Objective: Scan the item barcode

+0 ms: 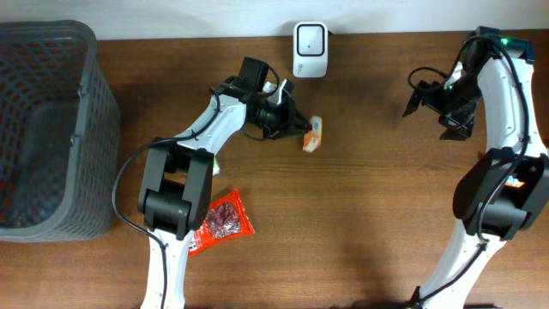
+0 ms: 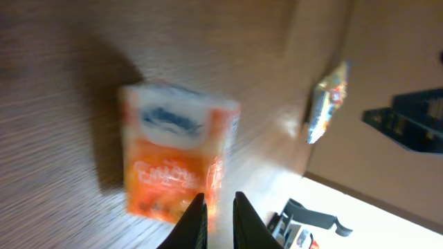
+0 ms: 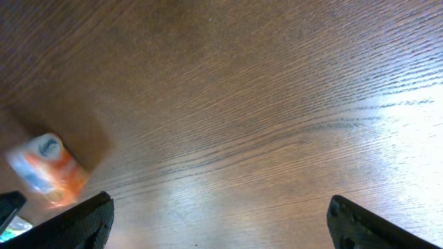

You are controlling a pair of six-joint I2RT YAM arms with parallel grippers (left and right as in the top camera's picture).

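Overhead view, left to right: a grey basket (image 1: 90,77) and a red snack packet (image 1: 225,219) lie well behind the left gripper (image 1: 300,130). Its jaws are all but closed and seem to nip a corner of the orange tissue pack (image 1: 314,135) just ahead of its tips. The white scanner (image 1: 310,49) stands near, off to that gripper's side, so the step in hand looks like the pick-up. Next, the pack's barcode must be turned to face the scanner. The right gripper (image 1: 433,116) hangs well apart, spread wide, holding nothing. The left wrist view shows the pinch and the pack's printed front, with no barcode legible; only overhead shows the scanner; the right wrist view shows bare table (image 3: 242,104) between its fingers (image 3: 69,221)
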